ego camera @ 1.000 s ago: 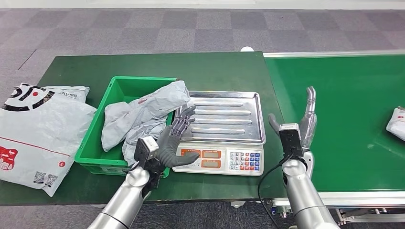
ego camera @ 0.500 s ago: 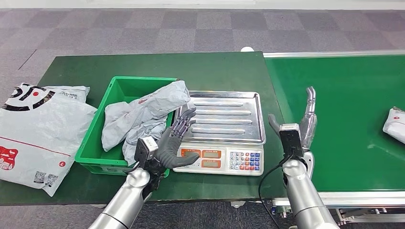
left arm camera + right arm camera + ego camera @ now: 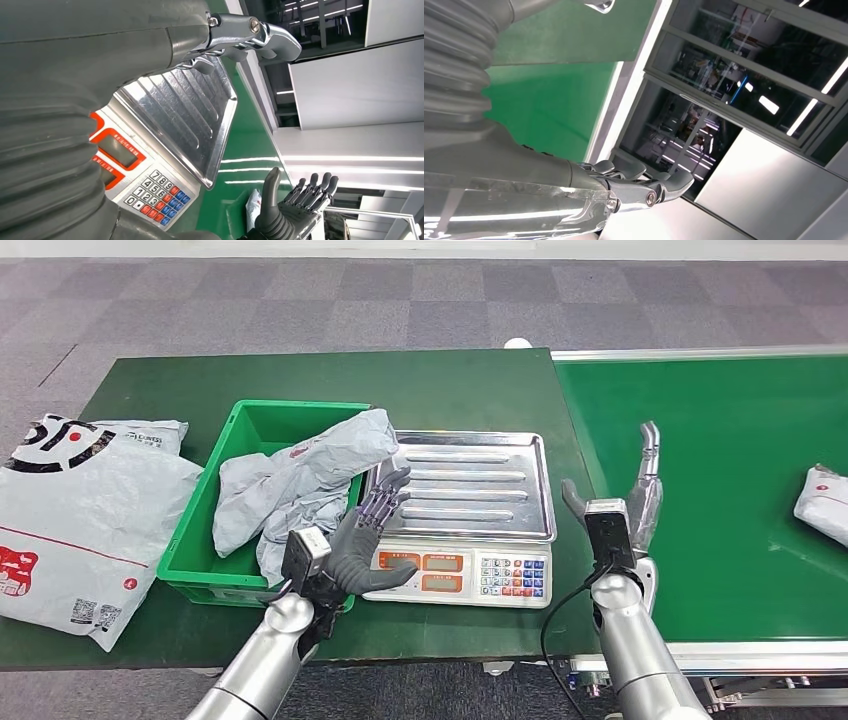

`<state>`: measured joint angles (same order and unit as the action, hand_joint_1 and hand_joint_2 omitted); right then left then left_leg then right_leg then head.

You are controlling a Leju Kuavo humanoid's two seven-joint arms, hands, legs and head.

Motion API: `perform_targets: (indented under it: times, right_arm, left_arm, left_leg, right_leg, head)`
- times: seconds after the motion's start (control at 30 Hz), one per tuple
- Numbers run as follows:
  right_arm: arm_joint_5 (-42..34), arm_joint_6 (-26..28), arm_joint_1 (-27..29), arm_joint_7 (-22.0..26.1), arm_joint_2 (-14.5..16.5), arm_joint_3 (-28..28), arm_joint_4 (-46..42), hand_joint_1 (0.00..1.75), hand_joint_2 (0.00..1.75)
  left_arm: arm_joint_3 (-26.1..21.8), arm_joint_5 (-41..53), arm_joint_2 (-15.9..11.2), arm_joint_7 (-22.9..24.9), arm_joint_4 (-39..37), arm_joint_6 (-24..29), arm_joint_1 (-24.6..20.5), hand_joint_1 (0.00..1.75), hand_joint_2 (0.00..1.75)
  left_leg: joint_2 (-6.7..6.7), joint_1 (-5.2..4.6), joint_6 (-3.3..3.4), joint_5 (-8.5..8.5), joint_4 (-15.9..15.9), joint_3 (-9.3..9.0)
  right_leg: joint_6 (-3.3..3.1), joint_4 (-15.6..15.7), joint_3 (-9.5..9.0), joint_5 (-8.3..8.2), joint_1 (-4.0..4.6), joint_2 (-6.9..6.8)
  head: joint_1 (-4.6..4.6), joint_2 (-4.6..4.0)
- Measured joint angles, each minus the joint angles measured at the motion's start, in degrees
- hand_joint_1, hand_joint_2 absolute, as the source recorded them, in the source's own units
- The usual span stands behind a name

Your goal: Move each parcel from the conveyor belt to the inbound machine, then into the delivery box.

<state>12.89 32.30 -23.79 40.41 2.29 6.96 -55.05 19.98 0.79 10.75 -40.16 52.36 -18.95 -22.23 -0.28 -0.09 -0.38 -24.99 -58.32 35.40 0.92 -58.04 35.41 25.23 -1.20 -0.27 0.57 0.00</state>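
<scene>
A white parcel (image 3: 822,503) lies on the green conveyor belt (image 3: 730,450) at the far right edge, also seen as the parcel (image 3: 253,207) in the left wrist view. My right hand (image 3: 640,490) stands open and upright over the belt's near left part, well short of that parcel. My left hand (image 3: 368,532) is open, fingers spread, hovering over the front left corner of the scale (image 3: 470,575) with its steel tray (image 3: 480,480). A crumpled grey parcel (image 3: 295,485) hangs over the right wall of the green box (image 3: 200,550).
Large white printed bags (image 3: 80,510) lie on the dark green table (image 3: 420,380) left of the box. The scale's keypad (image 3: 510,577) faces me. Grey carpet lies beyond the table.
The white parcel on the belt has drifted slightly inward from the right edge. My left hand has stayed put. My right hand has stayed put.
</scene>
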Motion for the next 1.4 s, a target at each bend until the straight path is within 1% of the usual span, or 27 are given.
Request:
perform_targets:
  times: [0.13, 0.3, 0.57, 0.7, 0.87, 1.4]
  right_arm:
    - [-0.1, 0.14, -0.33, 0.0, 0.0, 0.54, 0.44, 0.0, 1.75]
    - [-0.57, 0.73, -1.24, 0.0, 0.0, 1.53, 1.36, 0.0, 1.75]
    - [-2.53, 2.09, -2.51, 0.0, 0.04, 4.3, 2.14, 0.0, 1.75]
    - [-3.14, 3.06, -2.51, 0.02, 0.09, 6.82, 1.57, 0.0, 1.75]
    - [-7.27, 0.61, -2.89, 0.01, 0.13, 8.02, 1.26, 0.0, 1.75]
    - [-6.61, 0.27, -4.16, 0.0, 0.16, 8.99, 1.32, 0.0, 1.75]
  left_arm:
    - [-0.21, -0.34, -0.26, -0.04, 1.14, 0.14, 0.93, 0.0, 1.75]
    - [-1.78, -0.8, -0.33, -0.06, 1.73, -0.53, 1.55, 0.0, 1.75]
    - [-3.92, 0.35, -0.36, -0.06, 1.68, 1.11, 1.61, 0.0, 1.75]
    - [-4.32, 0.53, -0.39, -0.06, 1.49, 1.54, 1.55, 0.0, 1.75]
    - [-4.4, 0.39, -0.78, -0.06, 1.42, 1.78, 1.51, 0.0, 1.75]
    - [-4.42, 0.09, -1.4, -0.06, 1.45, 1.77, 1.54, 0.0, 1.75]
  left_leg:
    - [-0.01, 0.0, 0.0, 0.0, 0.0, 0.01]
    - [-0.01, 0.0, 0.0, 0.0, 0.0, 0.02]
    - [-0.01, 0.01, 0.0, 0.01, 0.0, 0.01]
    - [-0.01, 0.01, 0.0, 0.01, 0.0, 0.01]
    - [-0.03, 0.01, 0.0, 0.0, 0.0, 0.02]
    - [-0.03, 0.01, 0.0, 0.01, 0.0, 0.02]
  right_leg:
    - [0.0, 0.0, -0.01, 0.0, 0.0, -0.01]
    - [0.0, 0.0, 0.0, 0.0, 0.0, -0.02]
    - [0.0, 0.0, -0.01, 0.0, 0.01, -0.04]
    - [0.0, 0.0, 0.0, 0.0, 0.01, -0.02]
    - [0.0, 0.0, 0.0, 0.0, 0.01, -0.06]
    - [0.0, 0.0, 0.0, 0.0, 0.01, -0.05]
  head:
    - [0.0, 0.0]
    - [0.0, 0.0]
    - [0.0, 0.0]
    - [0.0, 0.0]
    - [0.0, 0.0]
    - [0.0, 0.0]
